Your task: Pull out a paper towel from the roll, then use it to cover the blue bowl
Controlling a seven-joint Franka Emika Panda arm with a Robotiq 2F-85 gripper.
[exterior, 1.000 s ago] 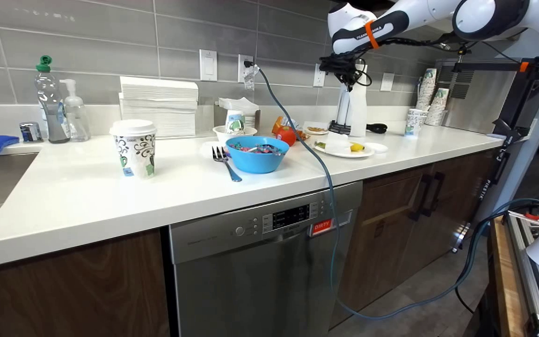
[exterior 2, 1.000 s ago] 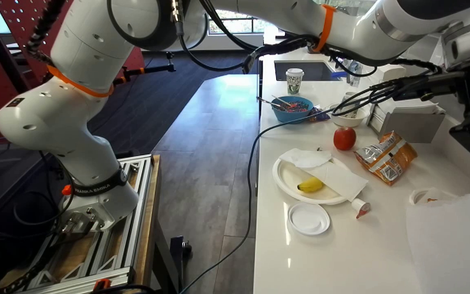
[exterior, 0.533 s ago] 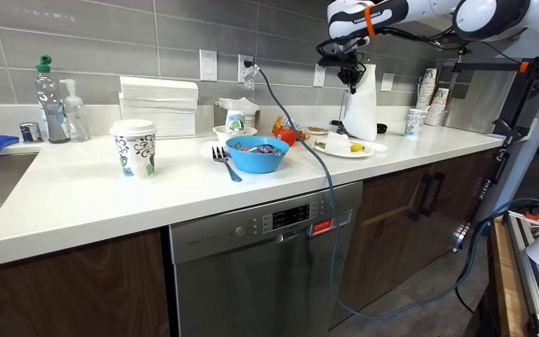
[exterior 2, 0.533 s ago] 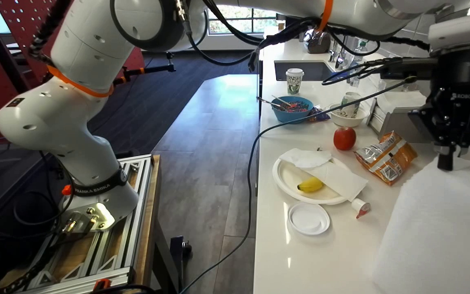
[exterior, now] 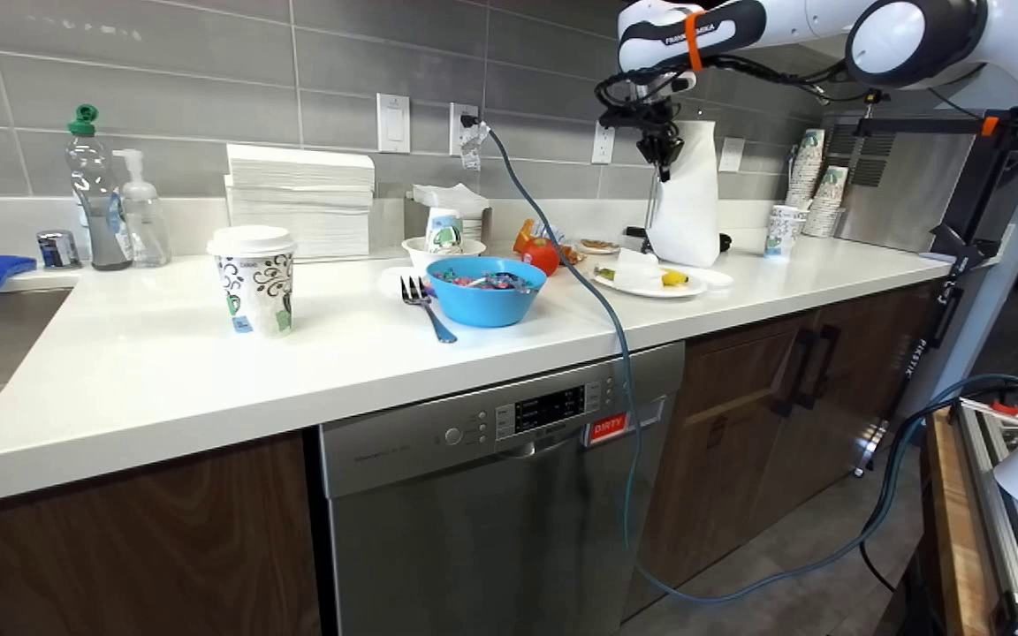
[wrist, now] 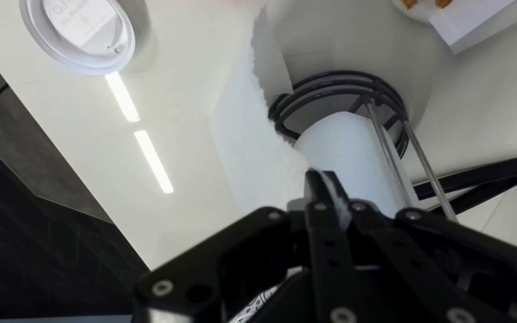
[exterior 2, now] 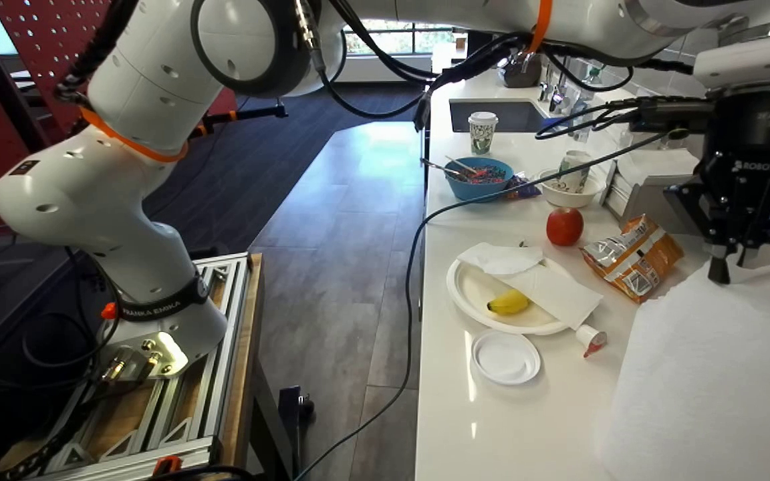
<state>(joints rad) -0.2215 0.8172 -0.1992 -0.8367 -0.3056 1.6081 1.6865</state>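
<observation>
The paper towel (wrist: 249, 148) is a limp white sheet with a torn edge, hanging out from the roll (wrist: 348, 148). My gripper (wrist: 328, 188) is shut on the sheet's upper edge, with paper pinched between its fingertips. The sheet also hangs below the gripper in both exterior views (exterior: 693, 208) (exterior 2: 706, 381). The gripper shows there too (exterior: 664, 168) (exterior 2: 729, 264). The sheet hides most of the roll in the exterior views. The blue bowl (exterior: 484, 305) holds colourful wrapped items and stands near the counter's front edge, well away from the gripper; it also shows in the far view (exterior 2: 475, 190).
A white plate (exterior 2: 466, 297) with a banana, a white lid (exterior 2: 505, 359), a red apple (exterior 2: 564, 227) and an orange snack bag (exterior 2: 639, 257) stand between sheet and bowl. A blue cable (exterior: 602, 296) crosses the counter. A fork (exterior: 431, 318) lies beside the bowl. The roll's dark wire holder (wrist: 339, 85) stands close by.
My gripper has come down and away from the wall, turning more upright, with the sheet drawn out wider from the roll. In the last half second it has shifted only slightly.
</observation>
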